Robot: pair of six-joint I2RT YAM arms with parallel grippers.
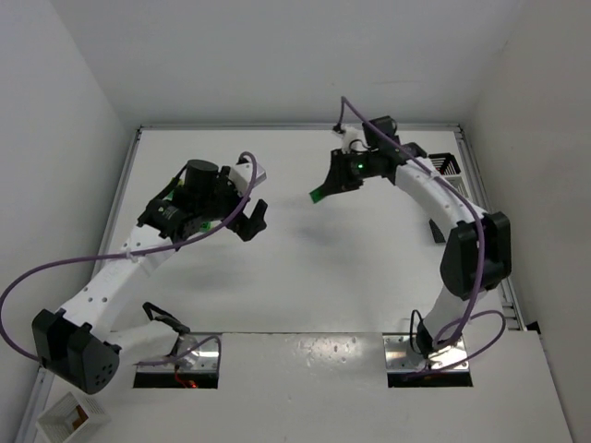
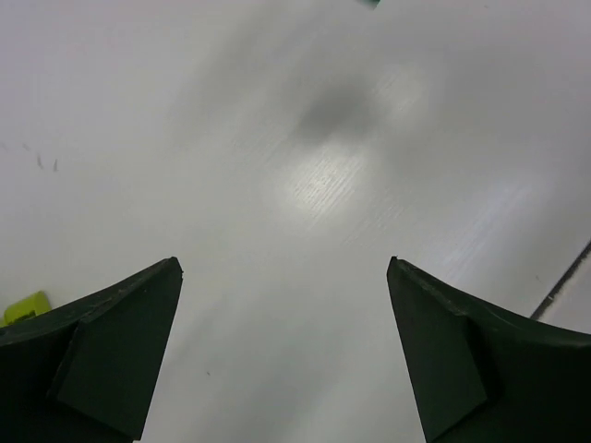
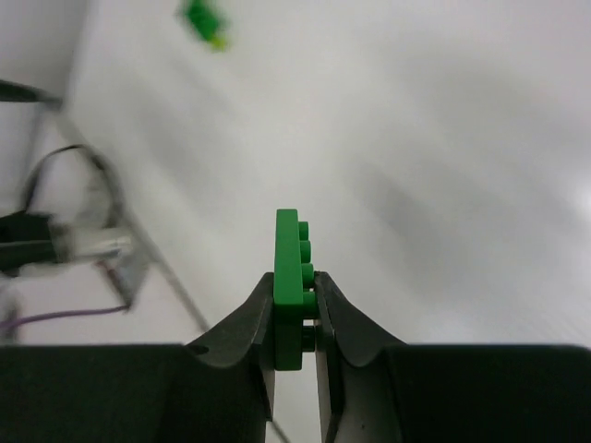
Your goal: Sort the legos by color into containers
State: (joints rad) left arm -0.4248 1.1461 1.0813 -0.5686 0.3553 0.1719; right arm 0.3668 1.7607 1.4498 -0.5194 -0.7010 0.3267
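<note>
Brick first: I am watching a bright green lego [image 3: 294, 272] standing on edge between the fingers of the right gripper [image 3: 295, 305]. The gripper is clamping it by its lower part, so less than half of the plate is sticking out past the tips. In the overhead view it is hanging over the far middle of the table [image 1: 305, 277], well apart from the black slatted container [image 1: 445, 164] near the far right corner.

I am worrying about that pinch. A quick swing toward the bin could let the brick pivot or slide out, I judge. A release off-centre or from too high could bounce it off the slatted rim.

A second green lego [image 3: 205, 23] is lying further off, too blurred for me to say more.

The left gripper [image 2: 284, 277] is gaping wide and carrying nothing. A lime lego [image 2: 23, 306] is lying on the table far below its left finger, so a careless descent could knock the piece away.

I am finding no brand, label or writing that I can read.
</note>
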